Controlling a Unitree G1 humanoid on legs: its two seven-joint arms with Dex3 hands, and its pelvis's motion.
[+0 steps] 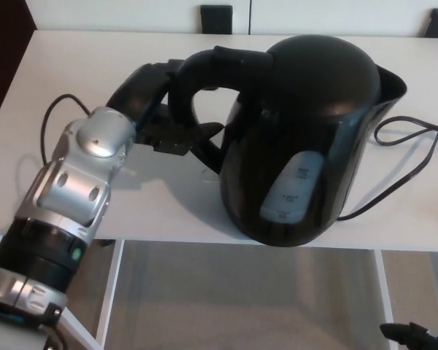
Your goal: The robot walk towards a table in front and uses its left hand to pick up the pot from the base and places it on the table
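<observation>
The pot (306,131) is a black electric kettle with a pale water-level window, and it fills the middle of the head view. It leans slightly and looks raised above the white table (95,211). My left hand (157,109) comes in from the lower left and is shut on the pot's curved handle (204,65), fingers wrapped round it. No base shows; the pot covers the spot where the power cord (409,157) ends. A small black part of my right hand (416,335) shows at the bottom right corner.
The black power cord loops on the table to the right of the pot. A thin cable (51,117) curves on the left beside my forearm. Two small dark blocks show at the far edge. The table's front edge runs just under the pot, with floor below.
</observation>
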